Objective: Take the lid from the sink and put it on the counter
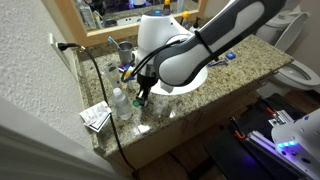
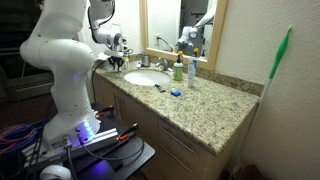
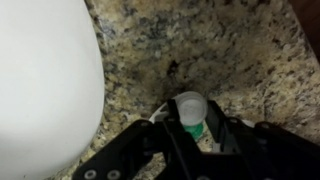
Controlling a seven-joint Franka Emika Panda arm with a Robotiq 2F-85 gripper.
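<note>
Bottom centre, wrist view: gripper (image 3: 195, 126) pinched narrow on lid (image 3: 188, 103) over counter (image 3: 200, 40). Lid likely light, rigid, slick; grip by rim.

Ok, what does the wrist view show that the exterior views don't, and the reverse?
Wrist only: the lid, whitish with green beneath, flanked by the gripper over the counter; whether it is clamped is unclear. Exterior only: the arm in its whole pose, a water bottle standing near the gripper, and a green bottle beside the sink. Shared: the white sink and the speckled counter.
</note>
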